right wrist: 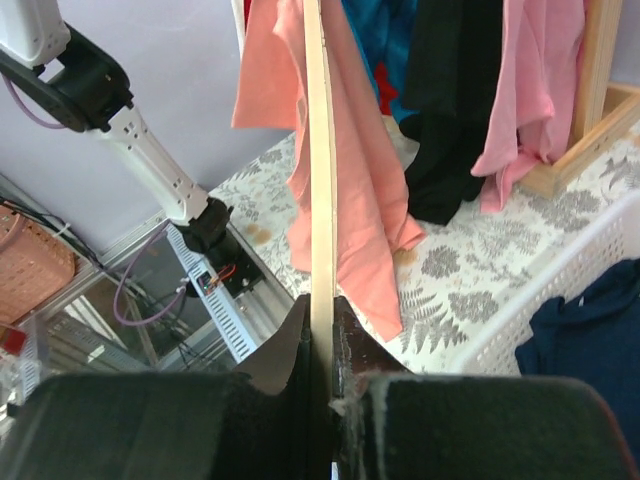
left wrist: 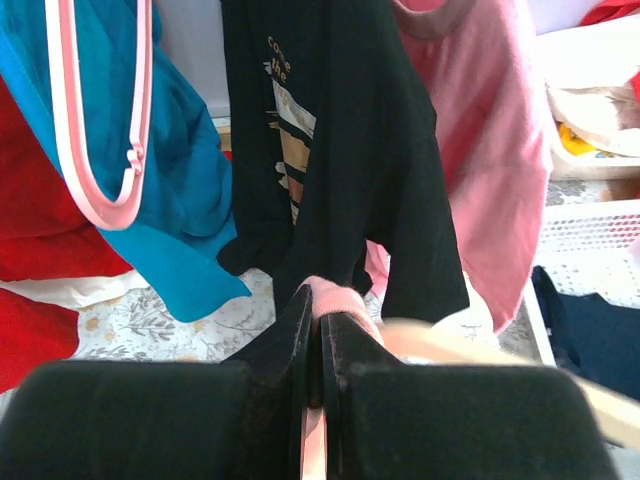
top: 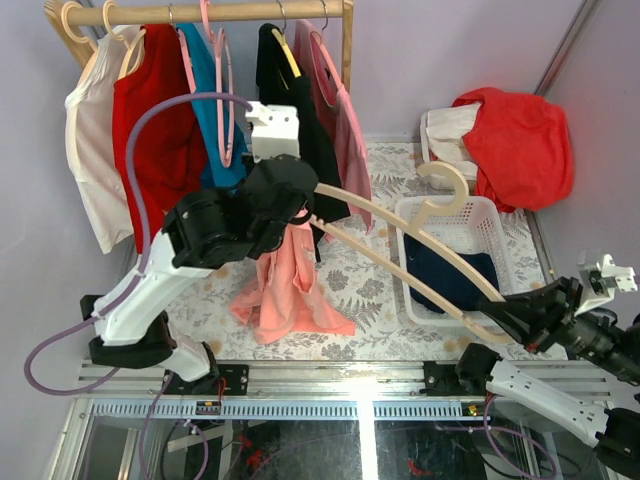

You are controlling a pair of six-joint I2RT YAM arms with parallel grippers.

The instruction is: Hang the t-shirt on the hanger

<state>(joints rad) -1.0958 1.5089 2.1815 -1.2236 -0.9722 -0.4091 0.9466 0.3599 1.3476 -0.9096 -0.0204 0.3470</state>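
The salmon t-shirt hangs limp from my left gripper, its lower part bunched on the table. In the left wrist view that gripper is shut on a fold of the t-shirt. The cream hanger is held slanted above the table, hook towards the back, and its far arm reaches into the t-shirt's top. My right gripper is shut on the hanger's near end. The right wrist view shows this gripper clamping the hanger edge-on, with the t-shirt draped beside it.
A wooden rack at the back carries several garments and a thin pink hanger. A white basket holding navy cloth stands at the right, directly under the hanger. A red shirt lies over a bin behind it.
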